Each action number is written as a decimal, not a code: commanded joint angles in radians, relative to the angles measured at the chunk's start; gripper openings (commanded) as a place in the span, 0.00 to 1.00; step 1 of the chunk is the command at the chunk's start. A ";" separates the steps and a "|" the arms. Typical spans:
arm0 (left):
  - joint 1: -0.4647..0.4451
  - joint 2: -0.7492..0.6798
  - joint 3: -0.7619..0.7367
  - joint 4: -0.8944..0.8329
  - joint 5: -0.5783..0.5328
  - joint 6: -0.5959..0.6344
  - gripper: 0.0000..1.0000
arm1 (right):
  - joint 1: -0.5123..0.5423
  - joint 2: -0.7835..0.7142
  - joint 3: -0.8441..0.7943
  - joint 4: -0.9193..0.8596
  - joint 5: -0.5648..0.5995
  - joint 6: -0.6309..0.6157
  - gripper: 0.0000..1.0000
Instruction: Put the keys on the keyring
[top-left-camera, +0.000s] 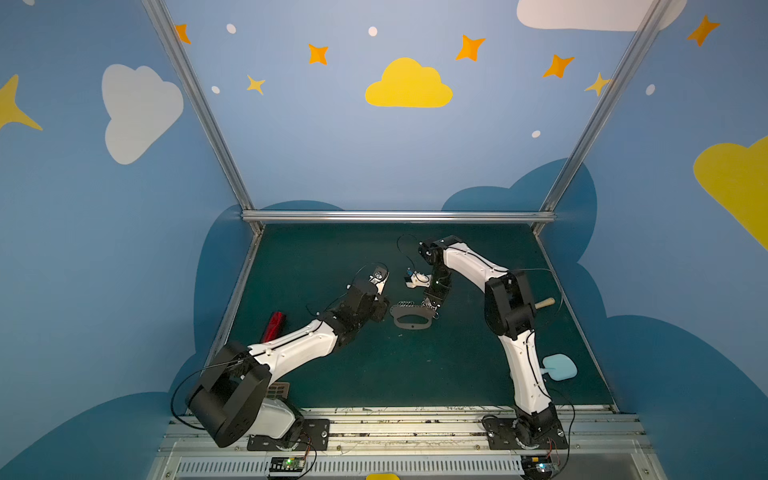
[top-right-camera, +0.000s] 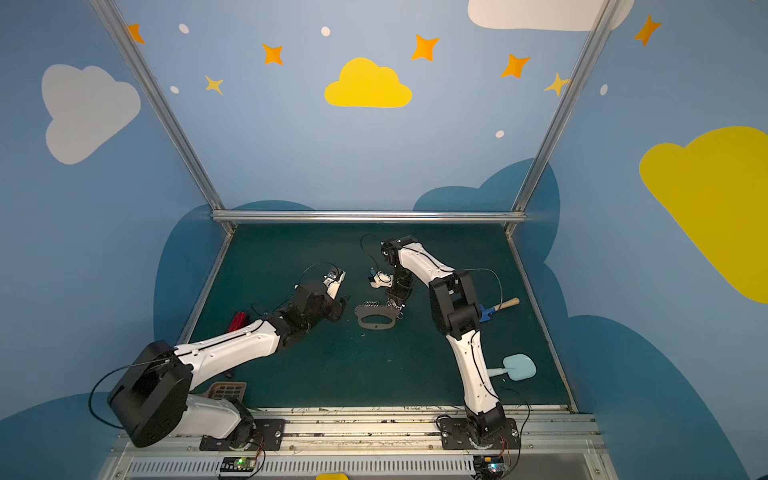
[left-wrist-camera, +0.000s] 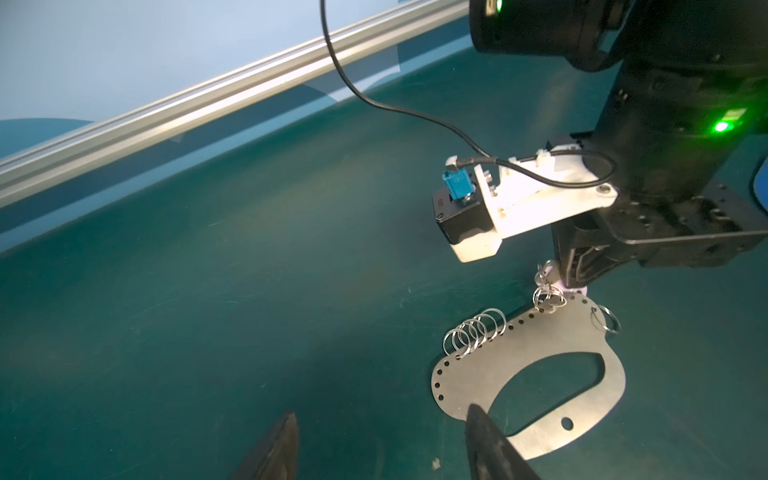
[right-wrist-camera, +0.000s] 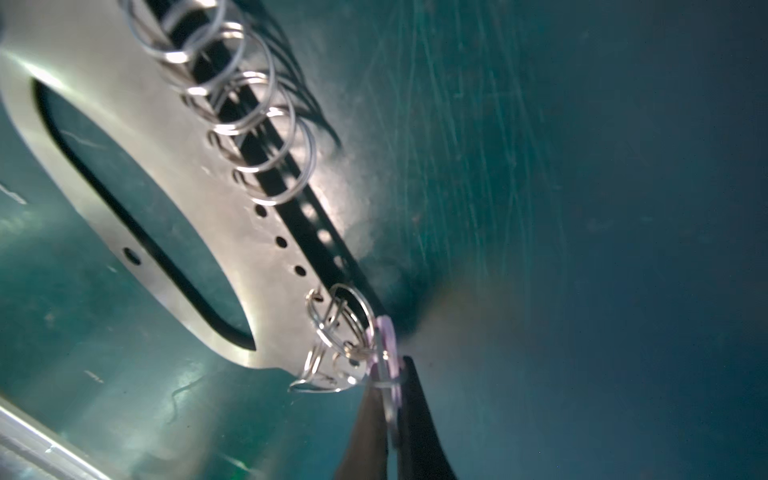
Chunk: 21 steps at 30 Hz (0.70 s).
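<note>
The keyring (top-left-camera: 405, 311) (top-right-camera: 372, 311) is a flat grey half-moon plate lying mid-table on the green mat. Several split rings (left-wrist-camera: 473, 332) (right-wrist-camera: 249, 104) stand along its holed rim. My right gripper (top-left-camera: 432, 305) (right-wrist-camera: 390, 374) points down at the plate's right end. It is shut on the key, whose pale violet-white head (right-wrist-camera: 384, 345) (left-wrist-camera: 555, 277) sits edge-on between the fingers, touching a cluster of split rings (right-wrist-camera: 332, 324) there. My left gripper (top-left-camera: 383, 308) (left-wrist-camera: 382, 415) is open at the plate's left end. One fingertip (left-wrist-camera: 478, 415) lies over the plate's edge and the other over bare mat.
A red oblong gadget (top-left-camera: 274, 326) lies left of my left arm. A pale blue spatula (top-left-camera: 559, 368) lies at the front right. A blue tool with a wooden handle (top-right-camera: 498, 306) sits behind my right arm. A brown slotted piece (top-left-camera: 277, 390) is near the left base.
</note>
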 joint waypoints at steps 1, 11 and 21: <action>0.004 -0.008 0.021 -0.004 0.015 0.008 0.65 | -0.021 0.022 -0.035 0.171 0.232 -0.028 0.19; 0.077 -0.146 -0.060 -0.010 -0.093 -0.053 1.00 | -0.043 -0.259 -0.241 0.404 0.126 0.129 0.88; 0.381 -0.320 -0.241 -0.072 -0.280 -0.192 1.00 | -0.258 -0.801 -0.878 0.872 0.033 0.448 0.88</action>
